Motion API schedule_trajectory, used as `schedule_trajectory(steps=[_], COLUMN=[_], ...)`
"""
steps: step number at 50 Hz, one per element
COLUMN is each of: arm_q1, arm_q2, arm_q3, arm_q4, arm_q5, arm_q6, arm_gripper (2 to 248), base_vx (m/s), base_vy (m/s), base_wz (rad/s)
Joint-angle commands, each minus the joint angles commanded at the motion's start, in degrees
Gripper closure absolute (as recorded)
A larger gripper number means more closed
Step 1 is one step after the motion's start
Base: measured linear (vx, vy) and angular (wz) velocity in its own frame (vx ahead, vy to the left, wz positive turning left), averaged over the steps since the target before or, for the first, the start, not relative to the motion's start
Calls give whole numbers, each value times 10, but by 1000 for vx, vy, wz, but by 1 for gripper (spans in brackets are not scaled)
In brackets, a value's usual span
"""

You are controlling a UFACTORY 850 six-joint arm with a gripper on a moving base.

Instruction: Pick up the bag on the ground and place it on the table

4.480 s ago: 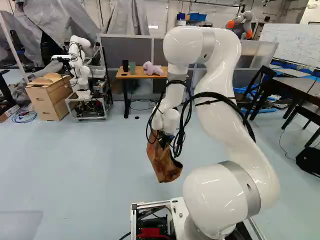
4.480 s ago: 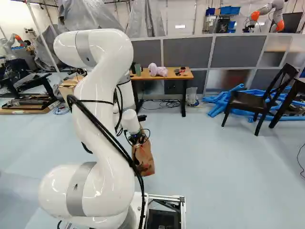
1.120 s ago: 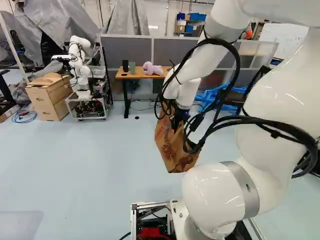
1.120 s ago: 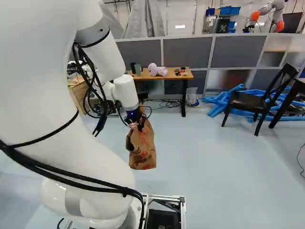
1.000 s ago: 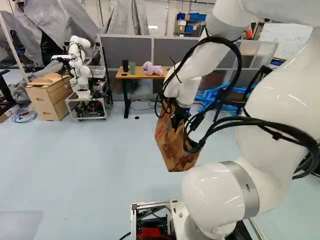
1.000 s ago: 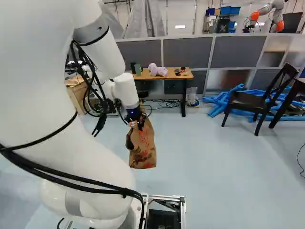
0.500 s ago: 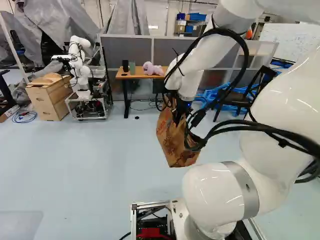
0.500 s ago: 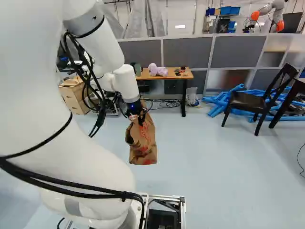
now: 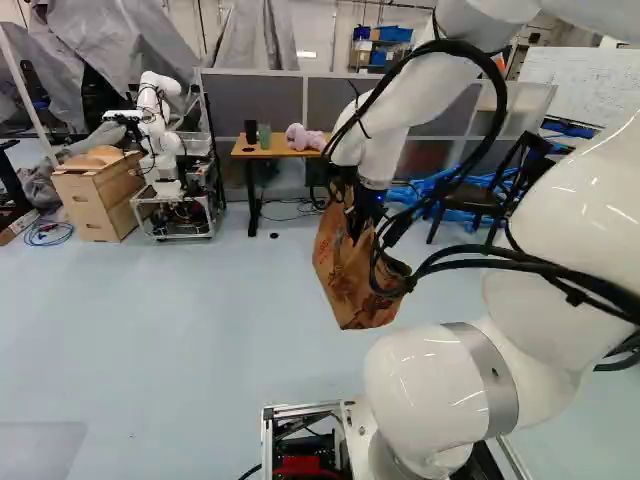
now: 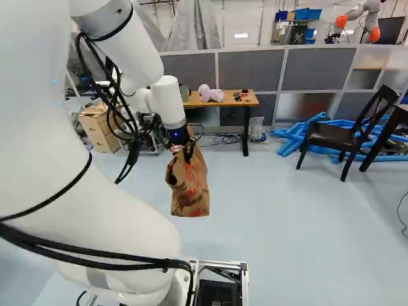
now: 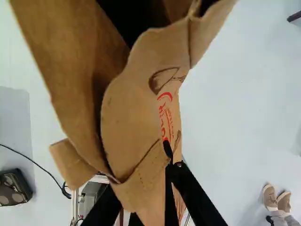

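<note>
Hazard: brown paper bag (image 10: pixel 190 188) torn or dropped in transfer.
The tool (image 10: pixel 189 153) was closed on the bag's upper paper; the bag hung above the floor (image 10: pixel 287 223), well short of the counter (image 10: pixel 253 101). Thin paper under load could have ripped or slipped; insufficient lift could have snagged the bag's base on the counter's edge; poor placement could have displaced the plush toy (image 10: pixel 211 94).

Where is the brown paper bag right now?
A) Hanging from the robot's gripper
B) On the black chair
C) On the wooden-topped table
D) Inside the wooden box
A: the brown paper bag hangs from the gripper, its top edge pinched, short of the wooden-topped table.
</note>
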Motion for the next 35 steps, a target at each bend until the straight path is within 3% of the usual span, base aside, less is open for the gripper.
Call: schedule_trajectory(steps=[35], arm_q1=[1], arm_q2=[-82], arm_q3=[-90], arm_q4=[0], arm_q5=[-96], arm_q6=[0], arm_gripper=[229], base_vx=[0], base_vy=[0], base_wz=[0])
